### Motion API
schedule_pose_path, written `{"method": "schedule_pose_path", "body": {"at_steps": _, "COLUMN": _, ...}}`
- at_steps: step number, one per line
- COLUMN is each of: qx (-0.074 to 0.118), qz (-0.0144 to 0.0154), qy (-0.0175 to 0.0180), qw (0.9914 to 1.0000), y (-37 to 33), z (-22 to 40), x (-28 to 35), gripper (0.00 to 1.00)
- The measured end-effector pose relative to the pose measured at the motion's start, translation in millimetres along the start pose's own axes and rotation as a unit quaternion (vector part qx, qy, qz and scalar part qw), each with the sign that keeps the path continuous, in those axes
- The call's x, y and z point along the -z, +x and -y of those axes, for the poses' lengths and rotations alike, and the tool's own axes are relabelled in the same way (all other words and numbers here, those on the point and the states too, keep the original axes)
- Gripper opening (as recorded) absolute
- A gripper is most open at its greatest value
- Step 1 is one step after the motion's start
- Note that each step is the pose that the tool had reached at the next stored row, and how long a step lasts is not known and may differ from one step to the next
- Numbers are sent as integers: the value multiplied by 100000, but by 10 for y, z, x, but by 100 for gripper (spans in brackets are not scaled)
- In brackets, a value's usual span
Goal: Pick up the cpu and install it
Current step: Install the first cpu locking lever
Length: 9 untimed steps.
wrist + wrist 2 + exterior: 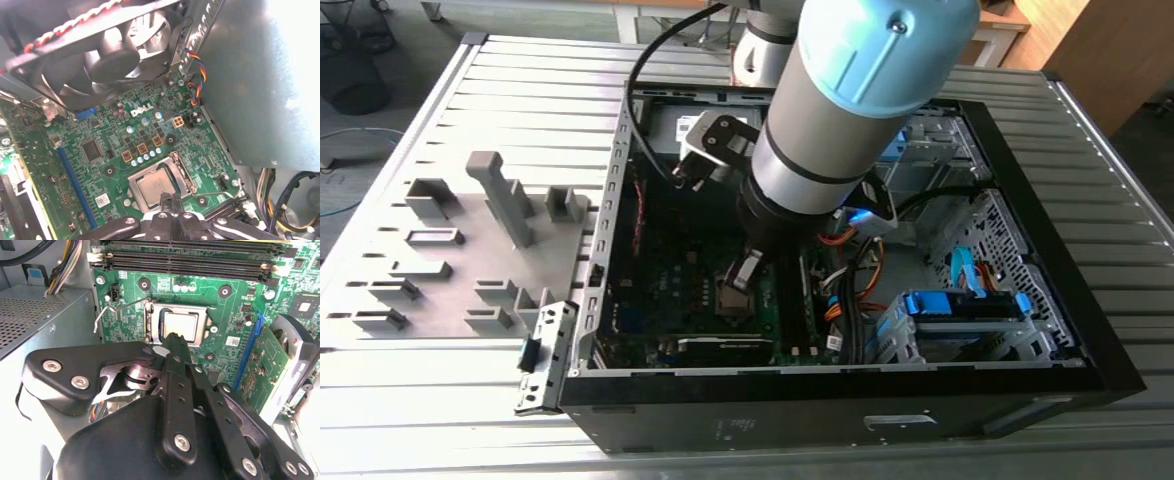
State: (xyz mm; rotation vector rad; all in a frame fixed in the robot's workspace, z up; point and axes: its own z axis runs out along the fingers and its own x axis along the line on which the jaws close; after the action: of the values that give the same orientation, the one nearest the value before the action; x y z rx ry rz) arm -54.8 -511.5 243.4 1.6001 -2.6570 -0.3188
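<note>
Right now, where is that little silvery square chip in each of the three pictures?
Exterior view: hidden below the arm, inside the case.
Second wrist view: silvery square chip sits in its socket, just beyond the claw.
First wrist view: chip in the socket.
Shared landmark: the blue slot.

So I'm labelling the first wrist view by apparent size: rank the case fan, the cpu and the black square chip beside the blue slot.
Largest to smallest as they look:
1. Case fan, though it sits nearer the camera, which inflates it.
2. cpu, seated in its socket.
3. Black square chip.
</note>
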Motion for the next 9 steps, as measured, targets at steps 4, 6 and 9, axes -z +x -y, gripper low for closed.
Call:
{"method": "schedule_pose_path", "body": {"at_steps": 4, "qx": 1, "qz": -2, "qy": 1, "qw": 100000, "y": -5, "z": -12, "x": 61, "gripper": 11}}
{"method": "schedule_pose_path", "body": {"at_steps": 6, "qx": 2, "qz": 8, "qy": 0, "qw": 100000, "y": -7, "z": -14, "x": 71, "gripper": 11}}
{"method": "schedule_pose_path", "body": {"at_steps": 9, "qx": 2, "qz": 1, "qy": 1, "qw": 100000, "y": -6, "z": -14, "x": 73, "gripper": 11}}
